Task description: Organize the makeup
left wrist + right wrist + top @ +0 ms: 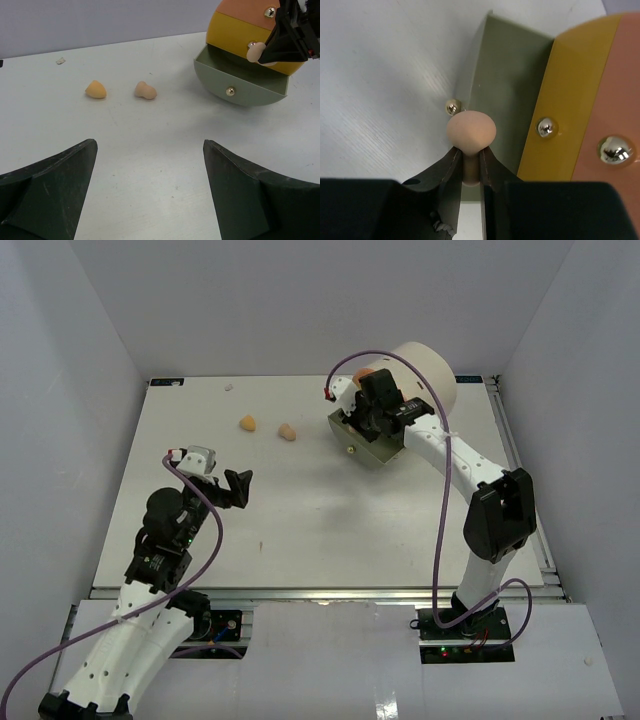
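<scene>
ORGANISER FILLING UP: A peach sponge [470, 129] hangs over the open green drawer [506, 85] of a cream cylinder organiser [428, 368]. The jaws of the right gripper [471, 162] are drawn almost together on its narrow end. Gripping low on the stem leaves the rounded head free and pointing at the drawer, a hold that looks chosen so the piece can drop straight in once the jaws part. The drawer opens toward the middle of the table [300, 530], and its brass knob [452, 106] sits just beside the sponge in the right wrist view. The yellow drawer front [570, 100] above it and the salmon drawer front [615, 90] above that are both closed, so the green tray appears to be the only compartment on offer (how much it already holds cannot be told from these angles).

Two more pieces of the makeup lie on the table's far half, left of the organiser: an orange-toned sponge [95, 89] and a paler sponge [145, 90], near each other but not touching. The left gripper [243, 490] hovers on their near side with its jaws spread wide and nothing between them. It faces the pair, apparently placed to take one while the other arm is busy at the drawer. No palettes or lipstick tubes show in any view. On this evidence the sorting is partway through, with one sponge at the drawer and two out on the open surface.
</scene>
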Controlling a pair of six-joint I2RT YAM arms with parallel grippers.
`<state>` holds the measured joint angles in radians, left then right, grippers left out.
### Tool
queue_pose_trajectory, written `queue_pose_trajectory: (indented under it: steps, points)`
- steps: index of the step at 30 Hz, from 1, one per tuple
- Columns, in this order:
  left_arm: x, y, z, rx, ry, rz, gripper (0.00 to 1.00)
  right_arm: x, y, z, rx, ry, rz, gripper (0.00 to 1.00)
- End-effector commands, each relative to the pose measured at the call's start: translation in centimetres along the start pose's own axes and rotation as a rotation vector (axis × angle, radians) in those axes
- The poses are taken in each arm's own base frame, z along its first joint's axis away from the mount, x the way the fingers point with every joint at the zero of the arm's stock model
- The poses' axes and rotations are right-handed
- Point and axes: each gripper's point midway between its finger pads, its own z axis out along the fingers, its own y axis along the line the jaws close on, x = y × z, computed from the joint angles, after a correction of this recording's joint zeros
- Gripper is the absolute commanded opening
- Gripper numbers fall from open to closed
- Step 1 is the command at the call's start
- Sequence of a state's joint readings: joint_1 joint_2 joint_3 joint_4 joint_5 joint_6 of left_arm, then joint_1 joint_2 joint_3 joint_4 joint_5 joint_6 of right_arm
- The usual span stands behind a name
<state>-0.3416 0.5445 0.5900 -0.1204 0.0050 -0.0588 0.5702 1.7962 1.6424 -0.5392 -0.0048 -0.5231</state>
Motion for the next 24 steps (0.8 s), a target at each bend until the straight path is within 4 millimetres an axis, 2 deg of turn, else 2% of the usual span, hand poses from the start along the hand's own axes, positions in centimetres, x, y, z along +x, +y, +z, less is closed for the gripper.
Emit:
queue_pose_trajectory:
  steps: [1, 7, 10, 11, 13, 17, 21, 24]
  points:
    - [0.2, -0.4, 0.2, 0.03, 0.01, 0.004, 0.98, 1.8, -2.5, -0.2, 0.157, 0.042, 0.006, 0.24]
    - [0.7, -0.5, 0.5, 0.032, 0.03, 0.0, 0.98, 4.0, -4.0, 1.1, 0.235, 0.117, 0.016, 0.3]
    - [1.2, -0.7, 0.8, 0.042, 0.048, -0.005, 0.98, 4.2, -4.2, 1.3, 0.241, 0.125, 0.025, 0.51]
    - [1.2, -0.8, 0.8, 0.049, 0.047, -0.007, 0.98, 4.2, -4.3, 1.2, 0.243, 0.123, 0.028, 0.53]
    - [1.5, -1.7, 1.1, 0.096, 0.061, -0.023, 0.98, 3.9, -4.1, 0.9, 0.234, 0.109, 0.037, 0.62]
    - [2.4, -3.7, 2.2, 0.202, 0.105, -0.075, 0.98, 3.0, -3.5, -0.1, 0.194, 0.057, 0.063, 0.67]
    - [3.2, -5.5, 3.4, 0.273, 0.17, -0.193, 0.98, 1.3, -1.6, -2.2, 0.046, -0.041, 0.114, 0.69]
    - [4.2, -6.6, 5.3, 0.306, 0.248, -0.302, 0.98, 0.3, 3.2, -5.2, -0.241, -0.17, 0.095, 0.74]
